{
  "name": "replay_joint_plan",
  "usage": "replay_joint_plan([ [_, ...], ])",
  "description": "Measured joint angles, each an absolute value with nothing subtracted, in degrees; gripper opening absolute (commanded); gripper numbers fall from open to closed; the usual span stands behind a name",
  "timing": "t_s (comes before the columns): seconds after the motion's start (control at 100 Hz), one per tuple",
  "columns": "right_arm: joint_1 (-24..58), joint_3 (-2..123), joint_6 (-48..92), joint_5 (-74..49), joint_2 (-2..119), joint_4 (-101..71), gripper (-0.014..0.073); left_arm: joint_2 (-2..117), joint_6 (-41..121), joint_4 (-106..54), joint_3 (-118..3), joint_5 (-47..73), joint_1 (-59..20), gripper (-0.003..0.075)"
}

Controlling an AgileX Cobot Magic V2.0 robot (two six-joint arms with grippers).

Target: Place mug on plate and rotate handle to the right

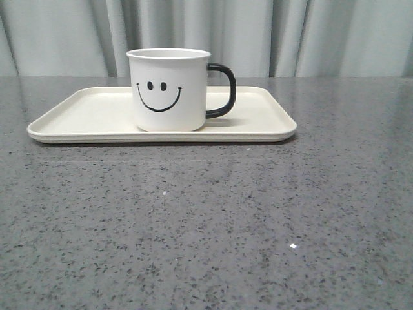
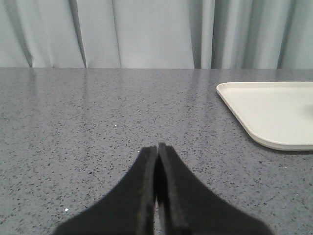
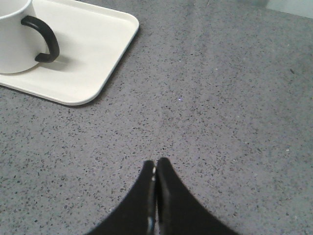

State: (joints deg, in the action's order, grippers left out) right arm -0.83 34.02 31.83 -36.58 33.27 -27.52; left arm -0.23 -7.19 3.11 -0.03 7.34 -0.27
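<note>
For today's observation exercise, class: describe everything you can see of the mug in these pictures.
The mug is a white, straight-sided cylinder with a slightly rolled rim and a smooth, glossy look, perhaps enamel or ceramic. A black smiley face is printed on the side facing the front camera. Its glossy black loop handle points to the robot's right. It stands upright on the cream plate, near the middle, its base resting flat on the surface. Nothing else touches it; both grippers are off the plate, over the table. Its inside is not visible.
</note>
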Motion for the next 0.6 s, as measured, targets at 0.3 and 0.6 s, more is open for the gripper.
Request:
replay_joint_plan([
  [0.3, -0.8, 34.0, 31.8, -36.6, 33.3, -27.5, -0.0067, -0.2, -7.2, 3.7, 0.0, 7.4, -0.3, -0.002],
  [0.6, -0.8, 34.0, 31.8, -36.6, 33.3, -27.5, -0.0067, -0.2, -7.2, 3.7, 0.0, 7.4, -0.3, -0.002],
])
